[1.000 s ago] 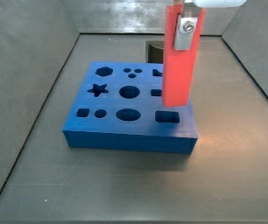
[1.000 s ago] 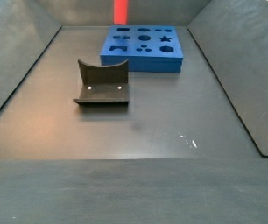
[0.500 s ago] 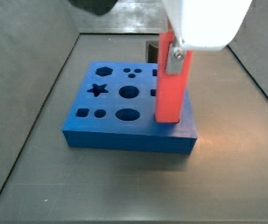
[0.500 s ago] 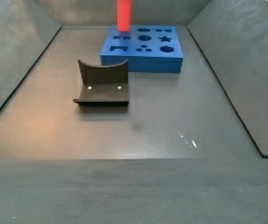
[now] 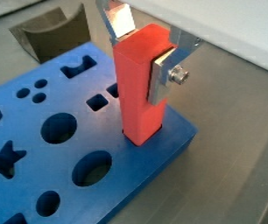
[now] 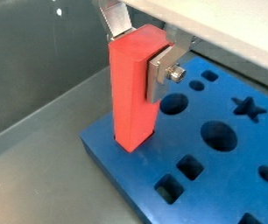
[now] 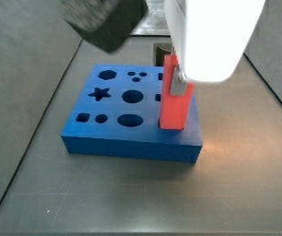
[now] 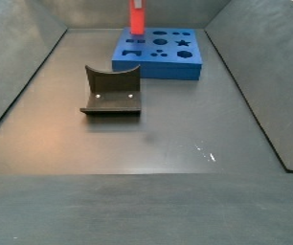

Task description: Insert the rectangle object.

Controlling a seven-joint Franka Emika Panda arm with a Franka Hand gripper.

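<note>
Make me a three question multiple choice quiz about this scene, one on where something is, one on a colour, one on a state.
1. Where does the lower end of the rectangle object stand?
A. at a corner of the blue block
B. on the grey floor
C. on the dark grey curved piece

2. What colour is the block with shaped holes?
A. green
B. blue
C. yellow

3. What is the end effector doing?
A. hanging open and empty
B. gripping the dark grey curved piece
C. gripping the rectangle object upright

Answers:
1 A: both wrist views show the bar's foot at a hole near the block's corner.
2 B: it is blue in every view.
3 C: a silver finger presses the bar's side, while the dark grey curved piece lies apart on the floor.
</note>
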